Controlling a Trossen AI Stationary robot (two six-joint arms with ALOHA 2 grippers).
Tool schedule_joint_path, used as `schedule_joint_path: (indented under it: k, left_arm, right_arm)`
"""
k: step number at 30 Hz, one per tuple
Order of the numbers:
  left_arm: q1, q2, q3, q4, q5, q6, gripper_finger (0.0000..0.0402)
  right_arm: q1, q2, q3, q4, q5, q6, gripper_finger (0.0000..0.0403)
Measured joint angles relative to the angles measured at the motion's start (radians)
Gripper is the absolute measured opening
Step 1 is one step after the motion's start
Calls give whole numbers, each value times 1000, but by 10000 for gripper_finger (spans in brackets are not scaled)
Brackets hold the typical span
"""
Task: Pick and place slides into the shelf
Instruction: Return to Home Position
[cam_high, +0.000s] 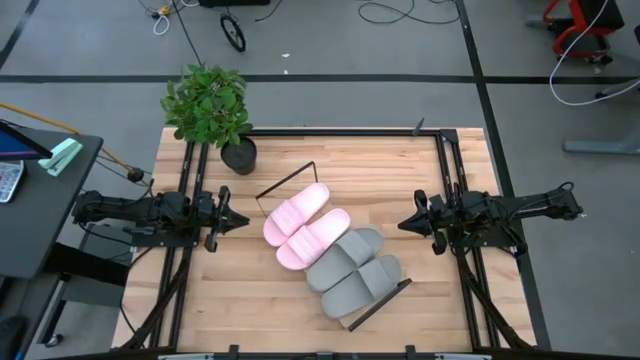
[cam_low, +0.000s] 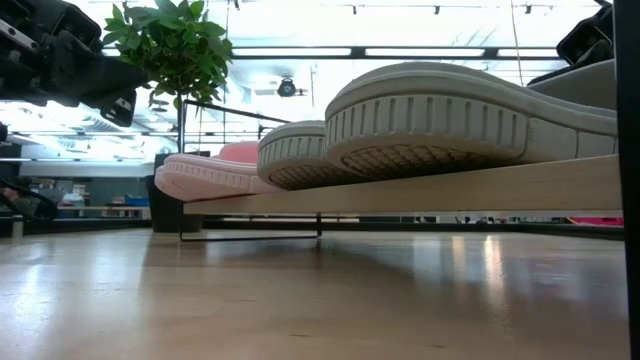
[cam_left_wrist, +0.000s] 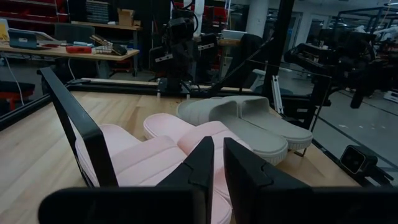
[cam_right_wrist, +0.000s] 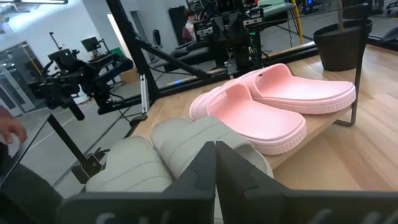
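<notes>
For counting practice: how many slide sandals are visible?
4, on the light-wood shelf board: light pink foam slide nearest the potted plant, second pink slide, grey foam slide, second grey slide. None seems hidden.

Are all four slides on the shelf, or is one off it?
All on. Two pink slides and two grey slides lie side by side on the shelf; the low view shows soles resting on its board.
</notes>
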Motion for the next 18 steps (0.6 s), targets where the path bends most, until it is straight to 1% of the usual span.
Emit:
schedule_joint_path:
  k: [12,18]
  left_arm:
    - [0,0,0,0,0,-1,28]
    - [0,0,0,0,0,0,35]
  right_arm:
    - [0,0,2,2,0,0,9]
    - [0,0,2,3,0,-1,9]
